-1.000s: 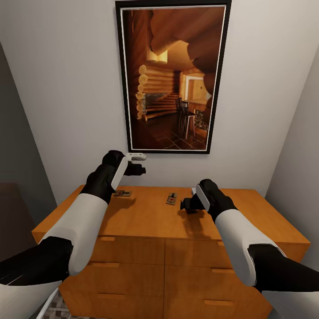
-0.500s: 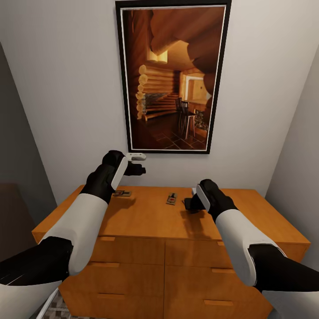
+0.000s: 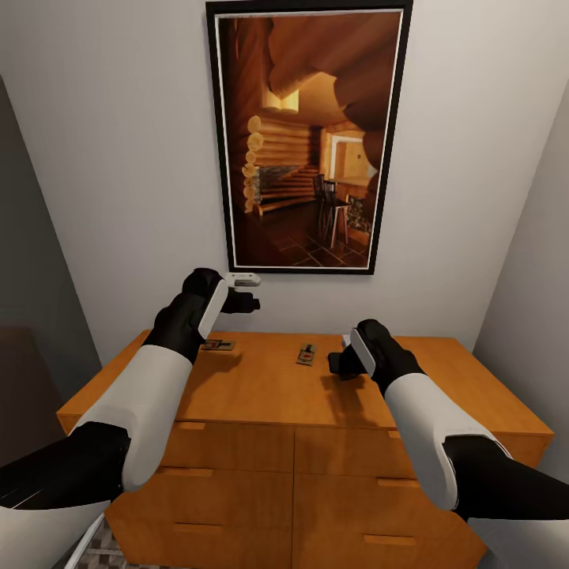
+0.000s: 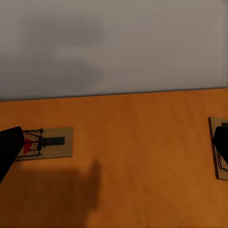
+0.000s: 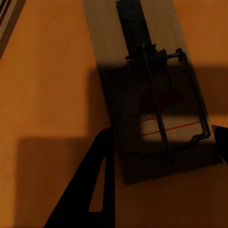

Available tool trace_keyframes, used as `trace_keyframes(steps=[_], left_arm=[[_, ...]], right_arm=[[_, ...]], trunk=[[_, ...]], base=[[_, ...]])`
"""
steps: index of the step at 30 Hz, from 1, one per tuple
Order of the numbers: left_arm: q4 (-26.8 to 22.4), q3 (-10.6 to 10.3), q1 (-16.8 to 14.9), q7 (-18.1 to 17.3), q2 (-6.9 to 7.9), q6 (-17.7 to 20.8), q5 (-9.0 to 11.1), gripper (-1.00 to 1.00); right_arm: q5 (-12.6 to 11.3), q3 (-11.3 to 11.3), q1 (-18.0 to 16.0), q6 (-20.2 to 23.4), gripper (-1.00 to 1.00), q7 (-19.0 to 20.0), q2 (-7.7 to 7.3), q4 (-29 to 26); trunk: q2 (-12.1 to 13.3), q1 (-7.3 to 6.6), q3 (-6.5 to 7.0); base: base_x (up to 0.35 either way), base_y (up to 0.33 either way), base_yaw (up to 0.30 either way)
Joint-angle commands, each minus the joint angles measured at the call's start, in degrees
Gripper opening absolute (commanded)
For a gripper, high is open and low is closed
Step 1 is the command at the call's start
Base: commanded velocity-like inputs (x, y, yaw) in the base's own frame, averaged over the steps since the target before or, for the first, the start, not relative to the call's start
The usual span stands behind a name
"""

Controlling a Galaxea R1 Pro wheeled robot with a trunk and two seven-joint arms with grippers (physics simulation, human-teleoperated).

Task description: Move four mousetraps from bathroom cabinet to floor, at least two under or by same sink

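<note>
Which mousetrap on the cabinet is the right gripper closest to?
The one directly under the right gripper, filling its wrist view; the middle and left mousetraps lie farther off.

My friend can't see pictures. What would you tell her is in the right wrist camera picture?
A mousetrap, a flat brown board with thin wire parts and a small red mark, lies close up on the orange wooden cabinet top. The right gripper's dark jaws are closed on either side of its near end, casting shadow over it.

white forearms, black wrists, seemingly black grippers
</note>
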Motion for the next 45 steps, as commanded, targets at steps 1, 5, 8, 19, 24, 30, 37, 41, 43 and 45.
trace_keyframes(steps=[1, 5, 8, 19, 24, 30, 37, 41, 43, 45], left_arm=[[-0.1, -0.1, 0.0, 0.6, 0.02, 0.2, 0.6, 1.00], [-0.1, -0.1, 0.0, 0.6, 0.02, 0.3, 0.6, 1.00], [-0.1, -0.1, 0.0, 0.6, 0.02, 0.3, 0.6, 1.00], [-0.1, -0.1, 0.0, 0.6, -0.04, 0.2, 0.6, 1.00], [-0.1, -0.1, 0.0, 0.6, -0.06, 0.2, 0.7, 1.00], [-0.1, -0.1, 0.0, 0.6, -0.04, 0.3, 0.7, 1.00], [-0.1, -0.1, 0.0, 0.6, -0.04, 0.3, 0.8, 1.00], [-0.1, -0.1, 0.0, 0.6, -0.06, 0.3, 0.8, 1.00], [-0.1, -0.1, 0.0, 0.6, -0.07, 0.3, 0.8, 1.00], [-0.1, -0.1, 0.0, 0.6, -0.08, 0.3, 0.8, 1.00]], right_arm=[[0.9, -0.1, 0.0, 0.2, -1.00, -0.5, -0.04, 2.8], [1.2, -0.3, -0.1, 0.2, -1.00, -0.6, -0.19, 1.8], [1.3, -0.3, -0.1, 0.2, -1.00, -0.8, -1.40, -1.9], [1.2, -0.5, -0.1, 0.2, -1.00, -1.2, -3.89, -15.0], [1.2, -0.6, -0.1, 0.2, -1.00, -1.2, -4.02, -16.6], [1.2, -0.6, -0.1, 0.2, -1.00, -1.2, -4.22, -17.5], [1.5, -0.2, 0.0, 0.2, -1.00, -1.3, -4.34, -21.4], [1.7, -0.2, 0.0, 0.2, -1.00, -1.5, -4.39, -22.3], [1.8, -0.2, 0.0, 0.2, -1.00, -1.5, -4.40, -22.4], [1.8, -0.2, 0.0, 0.2, -1.00, -1.5, -4.41, -22.6]], trunk=[[0.0, 0.01, -0.08], [0.0, 0.01, -0.08], [0.0, 0.01, -0.08], [0.0, 0.01, -0.08], [0.0, 0.01, -0.08], [0.0, 0.01, -0.08], [0.0, 0.01, -0.08], [0.0, 0.01, -0.08], [0.0, 0.01, -0.08], [0.0, 0.01, -0.08]], base=[[0.000, 0.000, 0.000], [0.000, 0.000, 0.000], [0.000, 0.000, 0.000], [0.000, 0.000, 0.000], [0.000, 0.000, 0.000], [0.000, 0.000, 0.000], [0.000, 0.000, 0.000], [0.000, 0.000, 0.000], [0.000, 0.000, 0.000], [0.000, 0.000, 0.000]])
